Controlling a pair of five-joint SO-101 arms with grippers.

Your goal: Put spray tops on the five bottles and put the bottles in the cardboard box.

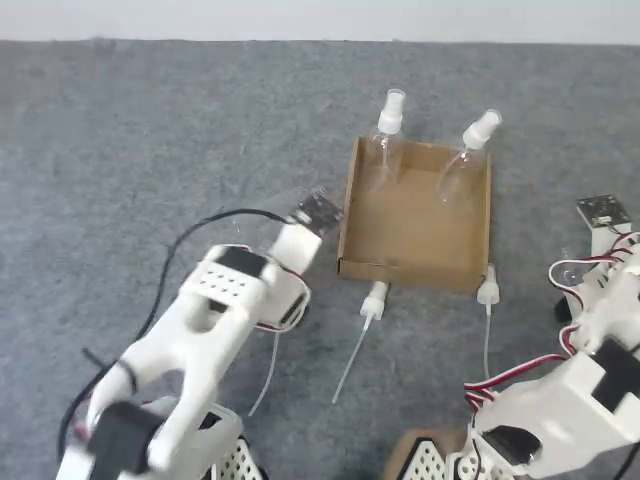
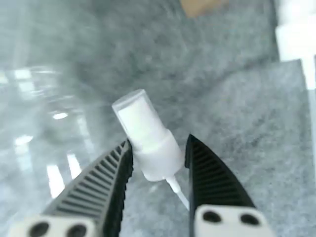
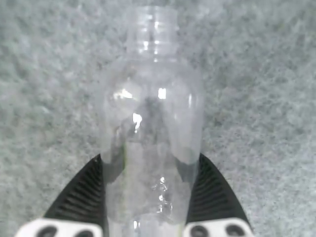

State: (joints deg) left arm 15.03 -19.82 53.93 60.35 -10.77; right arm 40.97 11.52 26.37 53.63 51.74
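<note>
My left gripper (image 2: 159, 143) is shut on a white spray top (image 2: 148, 136), and its thin dip tube (image 1: 268, 375) hangs below the left arm (image 1: 235, 290). A clear bottle (image 2: 39, 123) shows as a blur just beside that top. My right gripper (image 3: 150, 162) is shut on the body of a clear bottle (image 3: 153, 103) with a bare threaded neck, held over the carpet. The cardboard box (image 1: 470, 272) lies in the middle. Two capped bottles (image 1: 385, 145) (image 1: 465, 160) lean on its far wall.
Two loose spray tops (image 1: 373, 300) (image 1: 488, 292) with long tubes lie on the grey carpet just in front of the box's near wall. The right arm (image 1: 590, 380) stands at the right edge. Black cable (image 1: 190, 240) loops by the left arm.
</note>
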